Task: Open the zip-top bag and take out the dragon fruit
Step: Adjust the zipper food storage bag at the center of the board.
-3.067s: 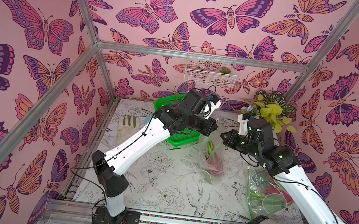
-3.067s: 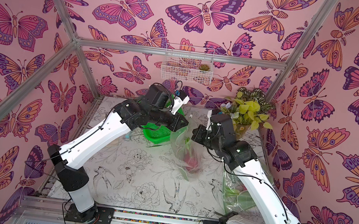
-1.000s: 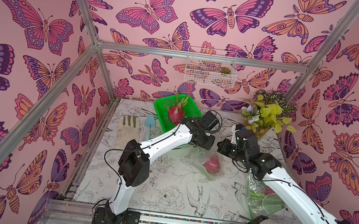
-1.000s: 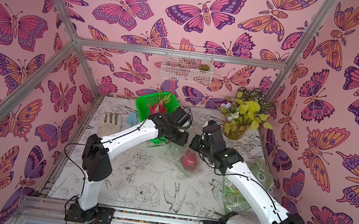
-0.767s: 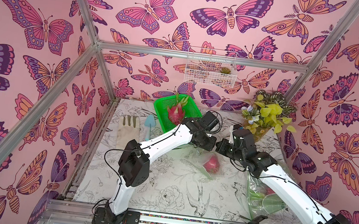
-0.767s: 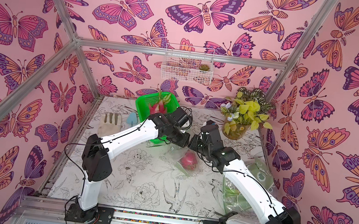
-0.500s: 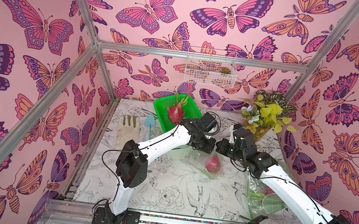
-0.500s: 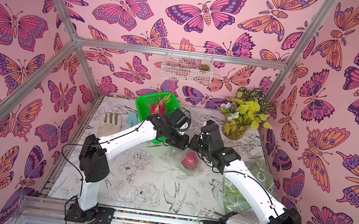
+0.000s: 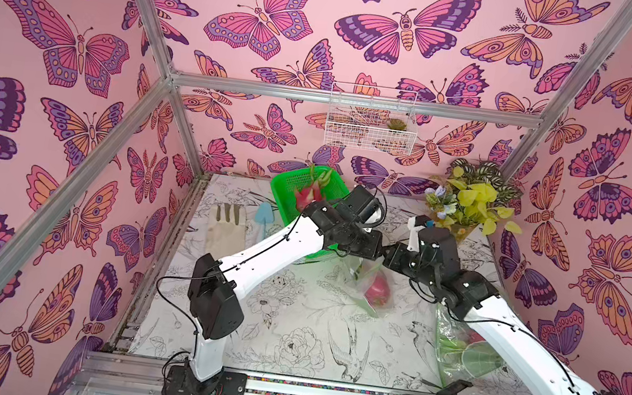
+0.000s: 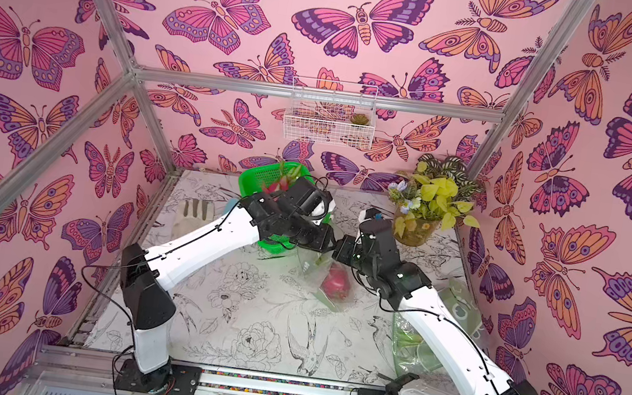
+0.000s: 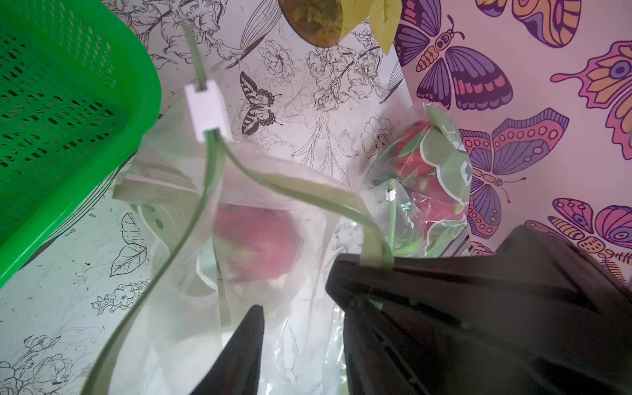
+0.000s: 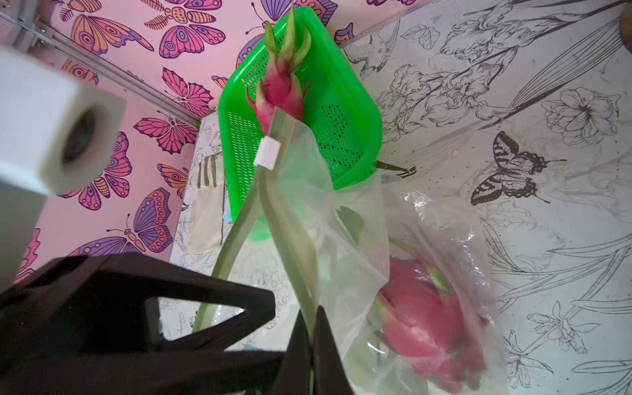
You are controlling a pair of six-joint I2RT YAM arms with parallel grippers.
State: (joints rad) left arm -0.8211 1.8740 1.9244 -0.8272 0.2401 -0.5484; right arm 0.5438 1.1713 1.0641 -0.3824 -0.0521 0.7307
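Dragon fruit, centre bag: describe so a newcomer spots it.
On the printed table, look where both arms meet: a pink dragon fruit lies in a clear zip-top bag. A bare fruit sits in the green basket, a bagged fruit under the right arm; only this one's bag is pinched by the right tool.

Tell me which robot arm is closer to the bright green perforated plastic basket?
Left. The left arm crosses over the green basket's near end; the right arm ends at the clear zip-top bag, short of the basket.
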